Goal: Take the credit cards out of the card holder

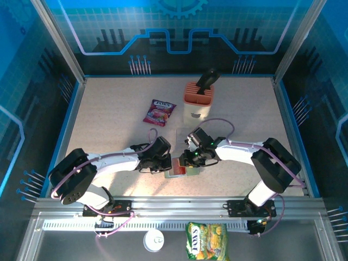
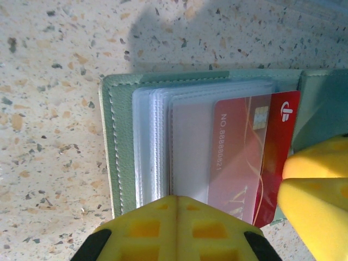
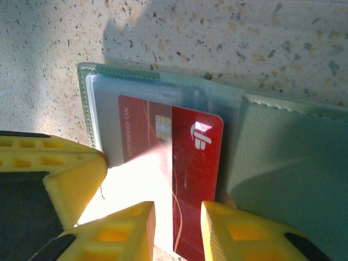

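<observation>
- The beige speckled stone-look counter (image 1: 109,109) is hard, flat and matt. It gives a firm base, so pressing down on it is safe.
- The grey-green folding card holder with stitched leather-like rim (image 2: 117,163) lies open in the lower centre of the top view, between the two arms. It is light and could slide, so I judge it must be kept pinned while a card is pulled.
- The left gripper (image 2: 176,212), at the bottom centre of its wrist view, has its yellow jaws shut together. It seems to press on the near edge of the holder, which is the right support.
- The right gripper (image 3: 176,228) has its jaws narrow, with one finger on each side of the free part of the card. Whether they already pinch it, I cannot tell.
- The red glossy plastic credit card (image 3: 196,157) is thin, stiff and round-cornered. It sits half out of its pocket, toward the right panel. The pull is best made straight along the pocket and slowly, without bending the card.
- The clear plastic sleeves (image 2: 157,141) are soft and stacked like pages, and they may lift with the card.
- The small gold chip (image 3: 162,128) sits under the sleeve edge.
</observation>
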Robot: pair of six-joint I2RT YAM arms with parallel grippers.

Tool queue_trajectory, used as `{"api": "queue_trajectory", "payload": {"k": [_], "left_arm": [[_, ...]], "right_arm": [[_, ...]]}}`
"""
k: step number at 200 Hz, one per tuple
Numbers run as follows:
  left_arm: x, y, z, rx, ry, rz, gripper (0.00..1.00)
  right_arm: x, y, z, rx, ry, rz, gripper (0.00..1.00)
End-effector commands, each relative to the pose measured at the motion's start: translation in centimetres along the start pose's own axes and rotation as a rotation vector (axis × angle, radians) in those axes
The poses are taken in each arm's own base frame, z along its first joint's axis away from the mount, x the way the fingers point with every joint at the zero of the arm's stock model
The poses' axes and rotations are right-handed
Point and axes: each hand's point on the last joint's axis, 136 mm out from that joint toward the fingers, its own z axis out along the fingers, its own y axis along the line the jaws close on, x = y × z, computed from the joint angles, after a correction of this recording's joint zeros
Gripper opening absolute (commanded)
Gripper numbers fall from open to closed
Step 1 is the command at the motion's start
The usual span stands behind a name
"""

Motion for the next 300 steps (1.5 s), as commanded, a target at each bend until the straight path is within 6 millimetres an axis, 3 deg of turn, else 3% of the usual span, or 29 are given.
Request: {"api": "queue_trajectory", "payload": {"k": [1,76,116,234,300], "left_arm": [[0.0,1.2,0.1,-0.06,0.009,0.021,0.0],[-0.6,-1.2,-1.8,0.019,-0.012,0.049,0.0],[-0.1,-2.6,-1.0,0.081,0.032,0.058,0.0],[1.0,-0.1,0.7,0.001,0.073,0.045,0.0],[1.0,0.2,0.8,-0.012,0.079,0.044,0.0]], "right_arm": [[0.3,0.4,-0.7,0.016,0.002,-0.025,0.29],[-0.2,1.0,-1.5,-0.018,-0.032,-0.044,0.29],[-0.2,0.7,-1.3,-0.048,-0.038,-0.054,0.29],[0.0,-1.4,0.3,-0.038,0.002,-0.007,0.28],[0.4,-1.1,1.1,-0.082,0.033,0.01,0.27]]}}
